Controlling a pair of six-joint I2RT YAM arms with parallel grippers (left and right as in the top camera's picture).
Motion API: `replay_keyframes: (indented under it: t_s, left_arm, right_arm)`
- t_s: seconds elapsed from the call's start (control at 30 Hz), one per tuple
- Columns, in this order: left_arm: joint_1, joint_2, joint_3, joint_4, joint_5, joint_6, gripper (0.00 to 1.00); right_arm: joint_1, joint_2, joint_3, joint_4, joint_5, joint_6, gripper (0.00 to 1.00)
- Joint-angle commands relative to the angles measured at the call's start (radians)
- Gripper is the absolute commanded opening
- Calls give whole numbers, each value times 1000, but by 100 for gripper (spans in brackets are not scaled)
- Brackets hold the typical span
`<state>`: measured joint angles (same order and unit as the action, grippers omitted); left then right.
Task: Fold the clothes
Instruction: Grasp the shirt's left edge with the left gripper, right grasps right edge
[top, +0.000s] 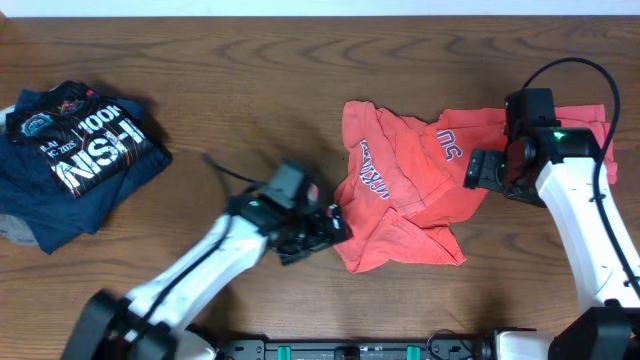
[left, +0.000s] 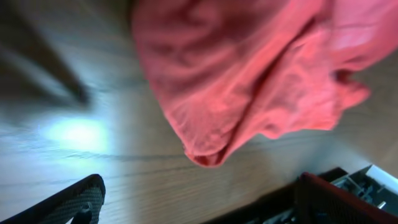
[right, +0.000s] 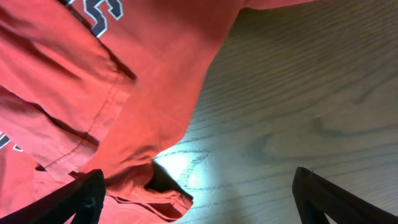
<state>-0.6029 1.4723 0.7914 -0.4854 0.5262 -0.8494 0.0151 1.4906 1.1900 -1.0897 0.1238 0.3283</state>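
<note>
1. Left gripper (left: 199, 188): jaws spread wide and holding nothing. Only bare table (top: 250, 80) shows between the 2 fingertips in the left wrist view.
2. It sits low, just short of the T-shirt (top: 400, 190). The nearest rounded corner of cloth lies just ahead of the jaws and does not touch either finger.
3. Right gripper (right: 199, 183): also wide open, nothing clamped. In the right wrist view the shirt's lower edge runs in from the left. The left fingertip sits over or beside the red cloth and the right fingertip is over bare wood. I cannot tell whether the finger touches the cloth.
4. T-shirt location: right of table centre and crumpled. One flap is thrown over the middle and the hem is bunched. The white lettering (top: 372, 170) is broken up by creases and only partly readable. The overhead view shows the left gripper at the lower-left edge and the right gripper over the right-hand part.
5. Navy shirts (top: 85, 150): a folded pile at the far left, well apart from both arms and not part of this job.
6. Progress, as a judgement: nothing counts as folded. The shirt is not yet spread flat, and no sleeve is tucked or straight crease made.
7. Left to do: grab 2 edges or corners, pull the shirt flat, turn the sleeves in, then fold the body over. That is basically the whole task, so this reads as the reach-and-grasp stage before flattening.
</note>
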Motion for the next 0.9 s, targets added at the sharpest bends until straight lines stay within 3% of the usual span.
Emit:
replay_keyframes:
  t_s: [0.0, 0.1, 0.27, 0.43, 0.53, 0.7, 0.87]
  left_arm:
    - [-70, 105, -9, 50, -2, -152, 98]
    - [-118, 175, -9, 129, 2, -184, 99]
    - [-170, 235, -9, 230, 8, -185, 84]
    - [-180, 248, -9, 264, -24, -185, 45]
    - [-174, 248, -9, 263, -67, -169, 6]
    - [-81, 221, -5, 216, -72, -41, 6]
    - [178, 94, 35, -14, -71, 151, 6]
  right_arm:
    - [-10, -20, 5, -3, -1, -12, 94]
    - [-10, -20, 5, -3, -1, -11, 94]
    - [-10, -20, 5, -3, -1, -11, 94]
    - [-10, -20, 5, -4, -1, -11, 93]
    - [-10, -20, 5, -4, -1, -11, 93]
    - [-21, -20, 5, -12, 0, -11, 93]
    - [-67, -19, 5, -35, -1, -12, 96]
